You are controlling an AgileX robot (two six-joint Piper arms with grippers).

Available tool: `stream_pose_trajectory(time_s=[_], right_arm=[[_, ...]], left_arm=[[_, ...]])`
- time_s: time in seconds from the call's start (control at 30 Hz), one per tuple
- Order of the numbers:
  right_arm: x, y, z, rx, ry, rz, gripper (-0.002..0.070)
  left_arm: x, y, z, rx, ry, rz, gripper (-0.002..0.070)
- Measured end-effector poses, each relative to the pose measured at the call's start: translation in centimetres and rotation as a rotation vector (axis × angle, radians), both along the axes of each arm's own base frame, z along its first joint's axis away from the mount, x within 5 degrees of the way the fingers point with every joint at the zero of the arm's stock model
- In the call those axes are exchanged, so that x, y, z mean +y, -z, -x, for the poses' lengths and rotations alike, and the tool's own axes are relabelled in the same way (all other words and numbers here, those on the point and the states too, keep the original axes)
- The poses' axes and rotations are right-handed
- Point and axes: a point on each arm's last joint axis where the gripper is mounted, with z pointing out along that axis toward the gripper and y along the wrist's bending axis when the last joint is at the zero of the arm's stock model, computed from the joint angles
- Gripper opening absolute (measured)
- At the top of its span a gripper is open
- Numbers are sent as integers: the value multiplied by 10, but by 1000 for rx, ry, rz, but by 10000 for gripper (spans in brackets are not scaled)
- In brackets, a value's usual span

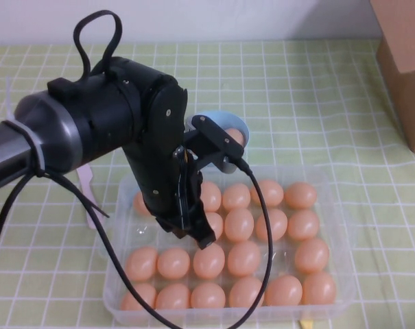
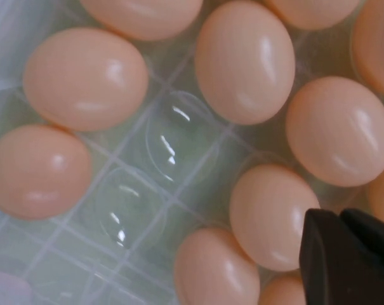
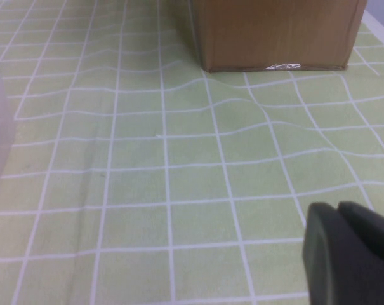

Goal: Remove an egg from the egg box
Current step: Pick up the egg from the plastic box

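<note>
The left hand (image 1: 202, 240) is lowered into the egg box (image 1: 330, 301) at frame centre, clenched on nothing, just above an egg (image 1: 208, 262). A neighbouring egg could be knocked. The right hand (image 3: 350, 254), off-frame above, appears clenched over bare tabletop (image 3: 147, 159).

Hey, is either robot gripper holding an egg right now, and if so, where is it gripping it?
Nothing is held. The left gripper hangs shut just above the eggs in the egg box; the right gripper sits shut over the bare tablecloth.

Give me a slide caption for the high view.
Left end effector lowered into the egg box over rows of eggs; right end effector outside this view.
</note>
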Motion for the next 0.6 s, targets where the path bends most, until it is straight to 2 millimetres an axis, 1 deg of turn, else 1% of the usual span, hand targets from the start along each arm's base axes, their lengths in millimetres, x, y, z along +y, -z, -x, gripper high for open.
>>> stream_pose_trajectory(time_s=[0.13, 0.17, 0.23, 0.3, 0.4, 0.43, 0.47, 0.53, 0.6], right_arm=[[0, 0, 0, 0, 0, 0, -17], [0, 0, 0, 0, 0, 0, -17], [0, 0, 0, 0, 0, 0, -17], [0, 0, 0, 0, 0, 0, -17], [0, 0, 0, 0, 0, 0, -17], [0, 0, 0, 0, 0, 0, -17], [0, 0, 0, 0, 0, 0, -17], [0, 0, 0, 0, 0, 0, -17], [0, 0, 0, 0, 0, 0, -17]], left_arm=[[3, 1, 4, 41, 1, -34, 9], [4, 1, 5, 52, 1, -43, 25], [5, 1, 6, 64, 2, -53, 94], [5, 1, 6, 67, 2, -55, 201], [5, 1, 6, 64, -12, -51, 462], [5, 1, 6, 63, -14, -49, 507], [4, 2, 5, 55, -15, -43, 582], [4, 7, 5, 45, -15, -34, 642], [5, 17, 6, 40, -16, -30, 665]])
